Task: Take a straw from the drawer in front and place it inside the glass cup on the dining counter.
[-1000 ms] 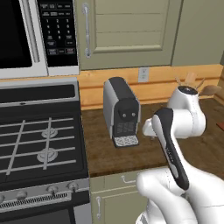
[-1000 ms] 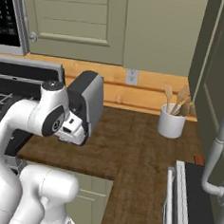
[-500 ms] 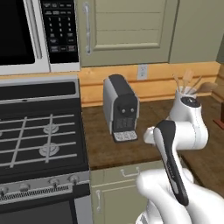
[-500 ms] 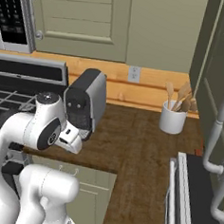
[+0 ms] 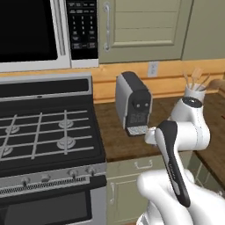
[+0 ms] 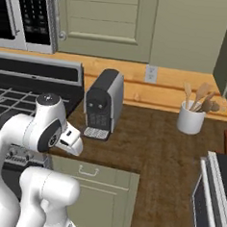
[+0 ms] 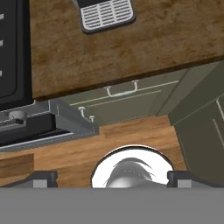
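The drawer [image 7: 129, 98] is a shallow sage-green front with a small silver bar handle, shut, just under the wooden worktop's edge. It also appears in the left base view as the drawer [image 5: 144, 166] and in the right base view as the drawer [image 6: 94, 174]. My gripper [image 7: 112, 180] hangs above it, pointing down past the counter edge, open wide with nothing between its fingertips [image 7: 42, 179]. The white hand [image 6: 71, 140] sits in front of the coffee machine. The straw, the glass cup and the dining counter are out of view.
A black and silver coffee machine [image 5: 133, 104] stands on the worktop [image 6: 147, 142] close behind the hand. A gas stove [image 5: 44, 127] lies to the left, its oven handle [image 7: 48, 120] jutting out beside the drawer. A white utensil holder [image 6: 191, 116] stands at the back right.
The whole scene has shifted slightly right, so the base has moved. The arm has folded lower and the hand has dropped toward the counter's front edge. The gripper has stayed open.
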Controlling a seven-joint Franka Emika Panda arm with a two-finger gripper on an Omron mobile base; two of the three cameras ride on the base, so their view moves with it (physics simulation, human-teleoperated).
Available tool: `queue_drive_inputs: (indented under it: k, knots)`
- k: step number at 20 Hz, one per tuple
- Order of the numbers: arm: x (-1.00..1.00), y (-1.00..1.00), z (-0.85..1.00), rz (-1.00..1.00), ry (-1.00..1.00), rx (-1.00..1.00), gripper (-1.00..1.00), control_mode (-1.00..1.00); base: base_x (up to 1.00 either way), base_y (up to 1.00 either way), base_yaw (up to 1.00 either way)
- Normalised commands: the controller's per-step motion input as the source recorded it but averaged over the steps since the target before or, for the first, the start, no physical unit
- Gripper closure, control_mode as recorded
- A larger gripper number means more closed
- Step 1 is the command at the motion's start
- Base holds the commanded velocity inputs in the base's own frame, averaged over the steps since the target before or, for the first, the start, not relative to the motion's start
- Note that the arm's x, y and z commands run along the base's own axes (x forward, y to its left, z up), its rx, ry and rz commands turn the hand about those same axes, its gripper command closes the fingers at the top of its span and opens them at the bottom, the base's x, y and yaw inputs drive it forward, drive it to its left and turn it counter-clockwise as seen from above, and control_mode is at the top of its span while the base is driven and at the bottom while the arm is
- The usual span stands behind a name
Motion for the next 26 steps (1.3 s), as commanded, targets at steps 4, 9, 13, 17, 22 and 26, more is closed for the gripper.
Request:
queue_drive_inputs:
  k: [4,9,13,17,22,26]
  knots:
    - [0.0,0.0,0.0,0.0,0.0,0.0,-1.0,1.0,-0.14,0.54,0.05]
    - [0.0,0.0,0.0,0.0,0.0,0.0,-1.0,1.0,-0.23,0.41,0.13]
    - [0.0,0.0,0.0,0.0,0.0,0.0,-1.0,1.0,-0.15,0.43,0.13]
    - [0.0,0.0,0.0,0.0,0.0,0.0,-1.0,1.0,-0.13,0.45,0.05]
    - [0.0,0.0,0.0,0.0,0.0,0.0,-1.0,1.0,-0.31,0.38,0.0]
    - [0.0,0.0,0.0,0.0,0.0,0.0,-1.0,1.0,-0.39,0.36,0.0]
